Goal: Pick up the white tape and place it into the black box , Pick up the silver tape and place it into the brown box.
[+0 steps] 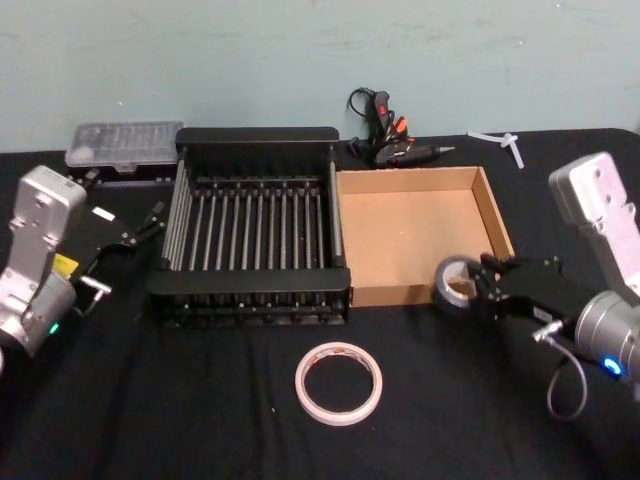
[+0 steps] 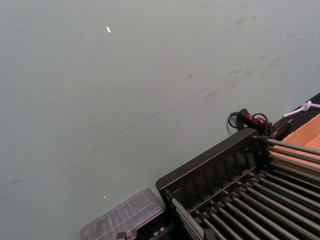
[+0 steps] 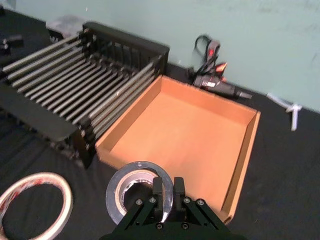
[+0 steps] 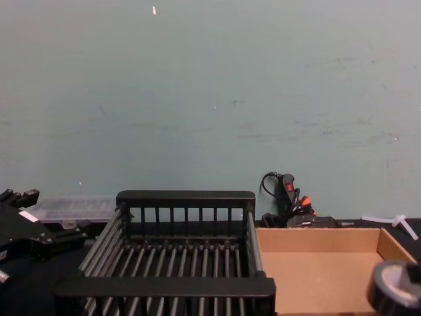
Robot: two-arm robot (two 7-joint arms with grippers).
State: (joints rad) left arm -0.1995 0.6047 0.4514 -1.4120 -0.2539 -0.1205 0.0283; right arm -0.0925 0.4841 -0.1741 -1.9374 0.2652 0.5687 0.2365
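The silver tape (image 1: 455, 283) hangs well above the black tablecloth, outside the front right corner of the brown box (image 1: 410, 230). My right gripper (image 1: 483, 287) is shut on its wall. In the right wrist view the two fingers (image 3: 159, 192) pinch the rim of the silver tape (image 3: 122, 182), with the brown box (image 3: 185, 130) beyond it. The white tape (image 1: 303, 385) lies flat on the cloth in front of the black box (image 1: 250, 283), which holds nothing. My left gripper (image 1: 150, 222) is parked to the left of that crate.
A glue gun with its cord (image 1: 385, 130) lies behind the boxes. A clear plastic case (image 1: 125, 143) sits at the back left and a white plastic piece (image 1: 505, 143) at the back right. The wall stands close behind the table.
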